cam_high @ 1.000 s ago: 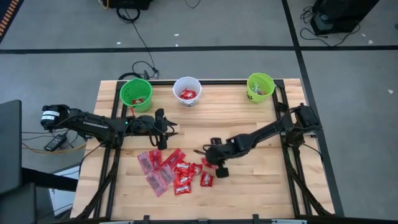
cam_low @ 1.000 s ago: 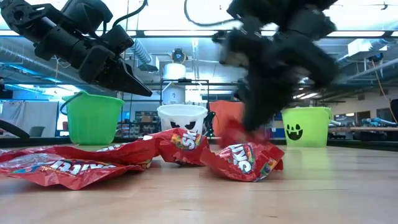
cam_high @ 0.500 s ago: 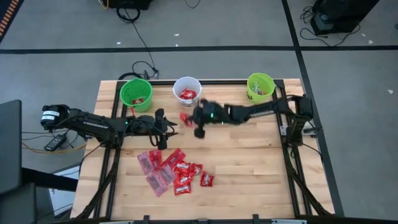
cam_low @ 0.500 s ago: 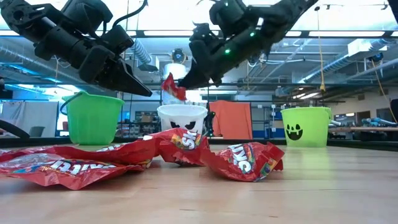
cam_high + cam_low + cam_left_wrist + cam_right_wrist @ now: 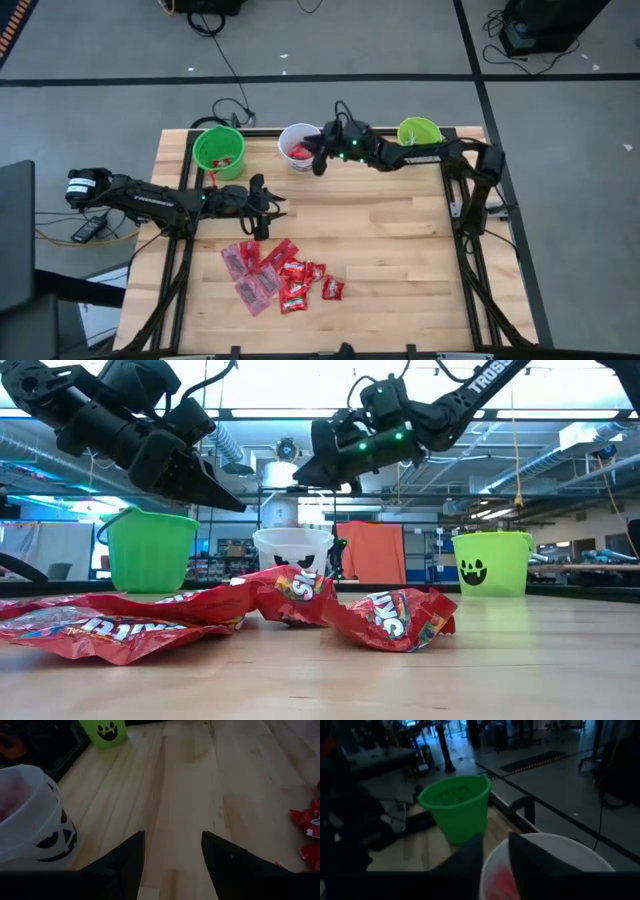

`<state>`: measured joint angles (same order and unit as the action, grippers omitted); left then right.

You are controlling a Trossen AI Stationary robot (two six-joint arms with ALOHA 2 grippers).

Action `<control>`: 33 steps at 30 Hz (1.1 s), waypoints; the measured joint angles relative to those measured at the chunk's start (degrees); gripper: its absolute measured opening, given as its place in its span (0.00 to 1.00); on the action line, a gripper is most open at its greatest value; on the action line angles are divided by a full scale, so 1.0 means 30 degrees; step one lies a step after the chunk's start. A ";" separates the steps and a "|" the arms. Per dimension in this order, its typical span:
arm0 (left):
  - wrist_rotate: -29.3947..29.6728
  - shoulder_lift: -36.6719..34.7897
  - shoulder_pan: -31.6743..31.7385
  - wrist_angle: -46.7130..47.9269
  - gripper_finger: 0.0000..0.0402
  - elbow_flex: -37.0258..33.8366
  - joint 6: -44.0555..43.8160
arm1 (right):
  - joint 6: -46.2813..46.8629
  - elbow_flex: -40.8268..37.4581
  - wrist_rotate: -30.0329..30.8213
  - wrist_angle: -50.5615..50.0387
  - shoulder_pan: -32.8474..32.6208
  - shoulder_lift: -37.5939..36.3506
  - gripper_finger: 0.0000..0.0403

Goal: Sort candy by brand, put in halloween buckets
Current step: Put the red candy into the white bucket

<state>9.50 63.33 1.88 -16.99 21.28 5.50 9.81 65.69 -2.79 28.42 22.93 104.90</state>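
Three halloween buckets stand along the far edge: a green one (image 5: 219, 150), a white one (image 5: 300, 143) holding red candy (image 5: 502, 882), and a green one with a dark face (image 5: 418, 135). A pile of red candy packets (image 5: 280, 278) lies on the wood near the front. My right gripper (image 5: 316, 156) hangs over the white bucket's rim (image 5: 555, 851). Its fingers are open with nothing between them (image 5: 496, 851). My left gripper (image 5: 264, 200) hovers open above the table, left of centre, and holds nothing (image 5: 172, 855).
Black frame rails (image 5: 455, 200) run along the table's sides. Bare wood (image 5: 400, 250) lies right of the pile. The low view shows big red packets (image 5: 390, 618) lying flat near the camera.
My right gripper has risen from the candy pile with a red packet. It swung toward the far edge to a spot over the white bucket, tipping from pointing down to nearly level. It has opened, and the packet is gone from its fingers.
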 joint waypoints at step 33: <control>0.0172 0.0000 0.0000 -0.0083 0.50 0.0000 0.0066 | -0.2709 0.0007 -0.2604 -1.0046 -1.0621 0.0024 0.61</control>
<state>10.02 63.33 1.88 -17.24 21.28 5.69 1.69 65.71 -10.60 -1.72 -8.93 104.97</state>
